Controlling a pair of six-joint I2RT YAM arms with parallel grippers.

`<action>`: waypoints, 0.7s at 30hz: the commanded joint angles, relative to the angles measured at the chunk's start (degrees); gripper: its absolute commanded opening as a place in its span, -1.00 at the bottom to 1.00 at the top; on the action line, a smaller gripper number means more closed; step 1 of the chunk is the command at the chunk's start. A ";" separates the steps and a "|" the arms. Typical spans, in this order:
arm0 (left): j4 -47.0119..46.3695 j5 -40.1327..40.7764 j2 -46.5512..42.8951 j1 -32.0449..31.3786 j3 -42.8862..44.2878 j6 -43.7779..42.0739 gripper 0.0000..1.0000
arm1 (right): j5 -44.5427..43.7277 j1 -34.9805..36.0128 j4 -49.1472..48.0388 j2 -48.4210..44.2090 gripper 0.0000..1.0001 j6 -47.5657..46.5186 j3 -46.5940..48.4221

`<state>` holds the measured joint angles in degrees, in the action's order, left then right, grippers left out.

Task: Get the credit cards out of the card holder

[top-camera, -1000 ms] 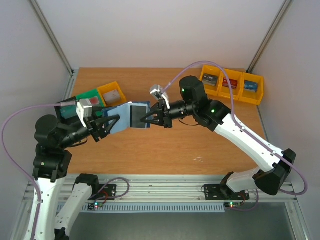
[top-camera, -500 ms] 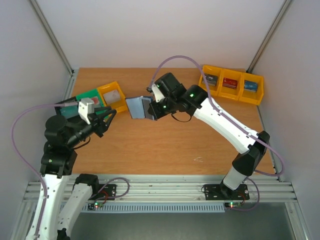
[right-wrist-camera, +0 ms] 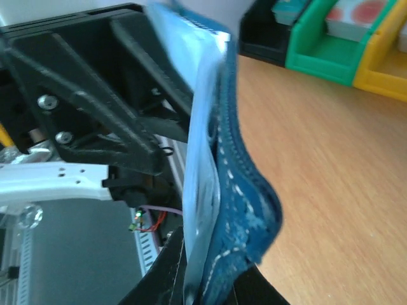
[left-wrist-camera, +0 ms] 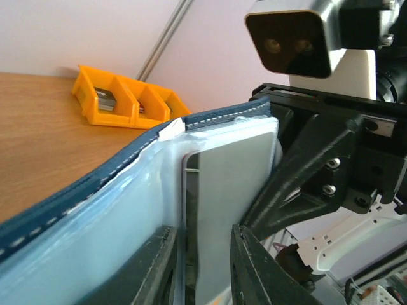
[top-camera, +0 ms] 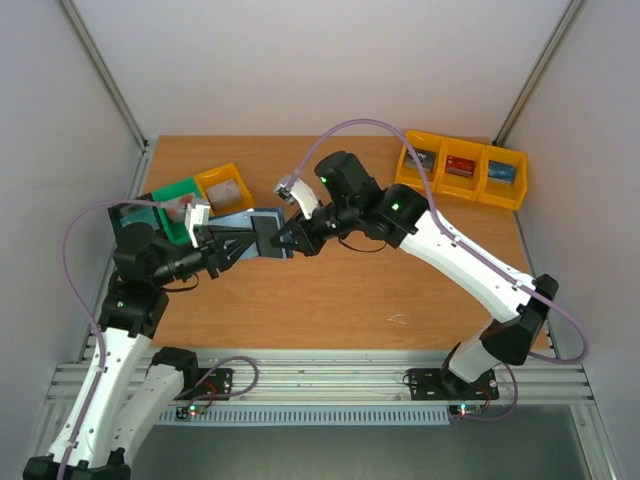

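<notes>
The card holder [top-camera: 250,232] hangs above the table's left-middle, a navy wallet with pale blue lining, spread between both arms. My right gripper [top-camera: 285,238] is shut on its right edge; the right wrist view shows the navy cover [right-wrist-camera: 245,190] and lining pinched between the fingers of that gripper [right-wrist-camera: 210,279]. My left gripper [left-wrist-camera: 200,267] straddles a pale grey credit card [left-wrist-camera: 232,184] that stands out of a pocket. Its fingers are narrow, with a slim dark gap still beside the card. Any other credit cards are hidden.
Three joined yellow bins [top-camera: 463,168] holding small items sit at the back right. A yellow bin [top-camera: 225,187], a green bin [top-camera: 172,200] and a black bin [top-camera: 130,215] stand at the back left, just behind the left gripper.
The left gripper, apart from the wallet half a second ago, has come back to it, jaws narrowing round the grey card. The right arm has brought the wallet slightly left and nearer.
</notes>
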<state>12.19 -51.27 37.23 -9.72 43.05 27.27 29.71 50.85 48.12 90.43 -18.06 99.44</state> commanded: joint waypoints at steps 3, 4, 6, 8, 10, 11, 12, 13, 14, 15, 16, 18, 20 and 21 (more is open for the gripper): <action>-4.84 -2.52 -0.11 -0.13 -0.33 2.93 -0.47 | 11.37 0.48 -9.45 -5.39 -0.98 -3.30 -3.44; -4.87 -2.79 -0.21 -0.13 -0.33 2.83 -0.47 | 11.86 0.48 -9.52 -5.63 -0.98 -3.55 -3.46; -4.95 -3.46 -0.18 -0.13 -0.26 2.42 -0.46 | 12.68 0.48 -9.85 -6.08 -0.98 -3.86 -3.51; -5.59 -4.63 -0.19 -0.13 -0.16 1.98 -0.44 | 13.49 0.48 -10.33 -6.49 -0.98 -3.96 -3.64; -7.50 -6.26 -0.22 -0.13 -0.45 2.05 -0.41 | 14.58 0.48 -11.26 -6.85 -0.98 -3.98 -3.94; -8.81 -6.92 -0.25 -0.13 -0.62 2.21 -0.39 | 14.98 0.48 -11.63 -7.00 -0.98 -3.84 -4.04; -9.85 -7.41 -0.23 -0.13 -0.72 2.91 -0.38 | 15.27 0.48 -12.09 -7.07 -0.98 -3.76 -4.23; -10.89 -7.75 -0.25 -0.13 -0.74 3.59 -0.38 | 15.55 0.48 -12.41 -7.17 -0.97 -3.71 -4.39; -11.65 -8.11 -0.23 -0.13 -0.71 4.18 -0.38 | 15.96 0.48 -12.74 -7.27 -0.98 -3.61 -4.49; -13.76 -8.66 -0.23 -0.13 -0.69 5.03 -0.37 | 16.29 0.48 -13.00 -7.36 -0.98 -3.57 -4.59; -14.84 -9.14 -0.14 -0.13 -0.68 5.48 -0.37 | 16.67 0.48 -13.38 -7.50 -0.97 -3.51 -4.72; -16.13 -10.25 -0.07 -0.13 -0.54 6.23 -0.36 | 17.01 0.48 -13.84 -7.83 -0.98 -3.47 -4.93; -17.16 -12.12 -0.05 -0.13 -0.19 5.88 -0.34 | 17.17 0.48 -14.12 -8.21 -0.98 -3.36 -4.96; -17.66 -13.05 -0.06 -0.13 0.03 5.61 -0.33 | 17.40 0.48 -14.30 -8.44 -0.98 -3.36 -5.03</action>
<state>-0.27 -60.01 36.82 -9.72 42.96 31.75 39.99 50.15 40.07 84.33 -20.27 94.28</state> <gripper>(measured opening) 0.327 0.085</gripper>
